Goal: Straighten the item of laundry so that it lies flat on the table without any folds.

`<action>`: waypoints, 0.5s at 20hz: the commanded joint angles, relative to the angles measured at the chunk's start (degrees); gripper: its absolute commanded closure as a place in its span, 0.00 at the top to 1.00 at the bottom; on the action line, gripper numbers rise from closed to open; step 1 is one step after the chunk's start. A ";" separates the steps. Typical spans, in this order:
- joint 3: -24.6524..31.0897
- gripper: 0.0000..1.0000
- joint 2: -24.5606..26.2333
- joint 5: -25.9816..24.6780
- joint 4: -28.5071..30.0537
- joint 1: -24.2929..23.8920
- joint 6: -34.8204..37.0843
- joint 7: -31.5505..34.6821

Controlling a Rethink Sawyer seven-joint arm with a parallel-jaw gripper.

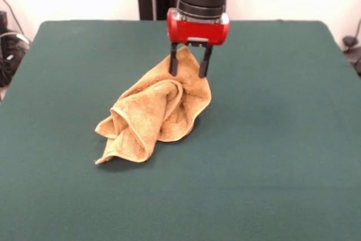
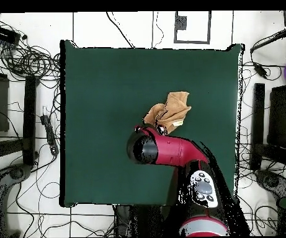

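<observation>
The golden-tan towel [image 1: 161, 114] lies crumpled in a bunched heap near the middle of the dark green table [image 1: 282, 150]. Its far end rises to a peak between my fingers. My gripper [image 1: 189, 75] hangs straight down over that far end, its two black fingers [image 1: 174, 63] spread apart on either side of the raised cloth. In the overhead view the towel [image 2: 173, 108] shows just beyond the red arm's head [image 2: 146, 149], which hides the fingers. The table [image 2: 108, 93] is far bigger than the towel.
Green table surface surrounds the towel on all sides. Cables and dark equipment [image 2: 21, 59] lie on the floor around the table. The robot's pedestal [image 2: 201, 217] stands at the table's edge.
</observation>
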 commanded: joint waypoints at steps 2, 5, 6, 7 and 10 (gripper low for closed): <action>-0.69 1.00 2.28 2.84 6.77 2.49 1.95 13.99; -3.15 0.00 3.13 4.23 7.22 4.34 -1.24 17.17; -3.89 0.00 3.25 4.80 7.44 4.94 -2.01 18.39; -4.86 0.00 3.15 5.26 7.66 5.78 -2.27 19.24; -5.08 0.00 2.52 5.70 8.18 6.28 -1.94 18.25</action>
